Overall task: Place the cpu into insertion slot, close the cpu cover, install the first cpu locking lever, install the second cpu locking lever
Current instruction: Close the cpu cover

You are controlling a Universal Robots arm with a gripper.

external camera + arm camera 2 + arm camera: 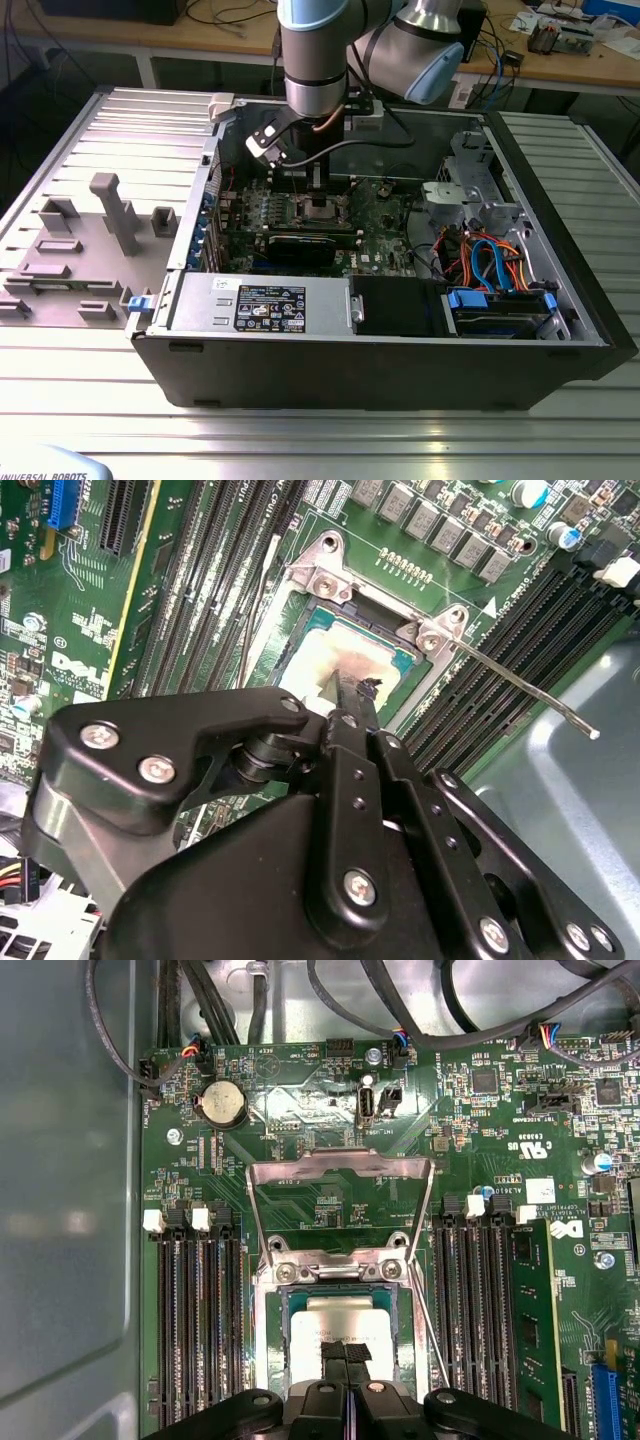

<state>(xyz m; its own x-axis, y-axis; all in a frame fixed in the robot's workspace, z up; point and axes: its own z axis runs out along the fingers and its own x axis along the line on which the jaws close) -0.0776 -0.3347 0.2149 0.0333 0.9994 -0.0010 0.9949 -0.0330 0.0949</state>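
The cpu, a flat square chip with a silver-grey top, lies in the insertion slot on the green board; in the second wrist view the cpu sits inside the socket's metal rim. My gripper stands right over the chip with its two black fingers pressed together, tips at or just above the chip's top. The cpu cover, a thin silvery frame with a square window, stands swung up and open behind the socket. A thin locking lever sticks out free beside the socket. In the exterior view the gripper reaches down into the open computer case.
Long black memory slots flank the socket on both sides. A round coin battery and cables lie beyond the cover. The case's walls, a power supply and drive bays surround the board.
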